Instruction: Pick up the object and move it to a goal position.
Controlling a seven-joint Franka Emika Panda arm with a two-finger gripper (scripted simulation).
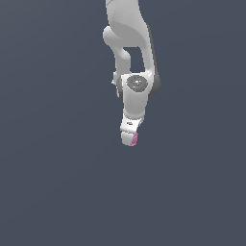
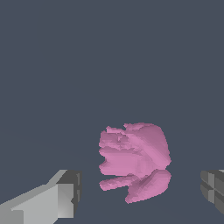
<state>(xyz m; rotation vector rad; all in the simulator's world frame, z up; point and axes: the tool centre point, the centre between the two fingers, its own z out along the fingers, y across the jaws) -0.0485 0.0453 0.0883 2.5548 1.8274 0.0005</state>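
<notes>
The object is a small pink-magenta lumpy clump. In the wrist view it (image 2: pixel 135 157) lies on the dark grey floor between my two fingers. My gripper (image 2: pixel 142 192) is open, with a gap between the clump and each fingertip (image 2: pixel 70 192). In the exterior view the white arm reaches down and the gripper (image 1: pixel 130 137) stands over the clump, of which only a pink edge (image 1: pixel 135 140) shows beside the fingers. I cannot tell from these views whether the fingers touch the floor.
A plain dark grey floor (image 1: pixel 57 192) fills both views. No other object, wall or edge shows.
</notes>
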